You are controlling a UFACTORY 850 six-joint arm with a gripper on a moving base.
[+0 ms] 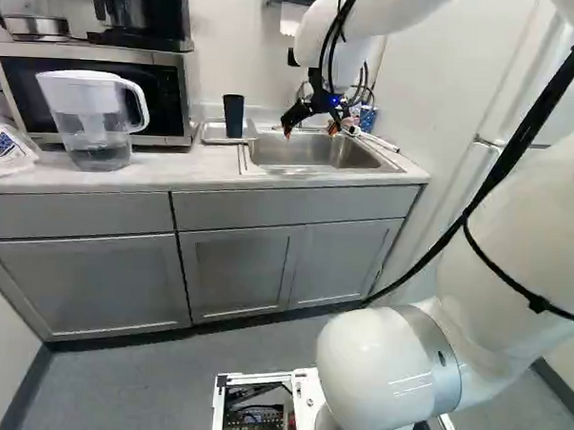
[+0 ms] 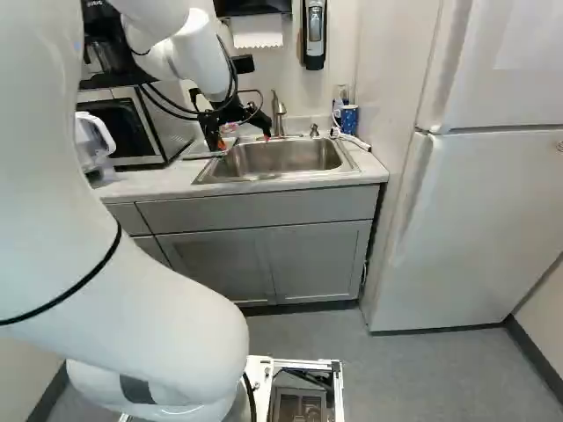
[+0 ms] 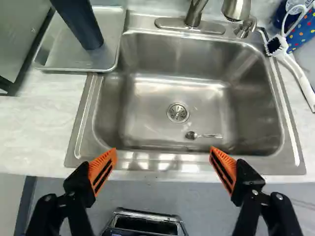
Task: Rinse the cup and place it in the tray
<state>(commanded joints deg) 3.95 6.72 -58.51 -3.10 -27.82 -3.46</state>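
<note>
"What could go wrong from there?"

"Most of all, the arm [image 1: 385, 372] could hit the faucet [image 3: 194, 14] if it swung too low. Next, the dark cup [image 3: 82, 24], standing in the tray [image 3: 110, 49], was tall and narrow; one finger pushing it first could tip it. Also, I could not tell if it was rinsed, so the washing might be skipped."

"And the gripper [image 3: 163, 151]?"

"It was open, with nothing between its fingers, over the front edge of the sink [image 3: 147, 98]."

"How was the room?"

"A white fridge [image 2: 493, 229] stood at the right of the right base view. The pale surface [image 1: 175, 167] carried a microwave [image 1: 168, 96], with a clear jug [image 1: 91, 121] before it. A brush [image 3: 298, 71] lay beside the sink, and a small spoon [image 3: 192, 135] lay inside, near the drain [image 3: 177, 113]."
</note>
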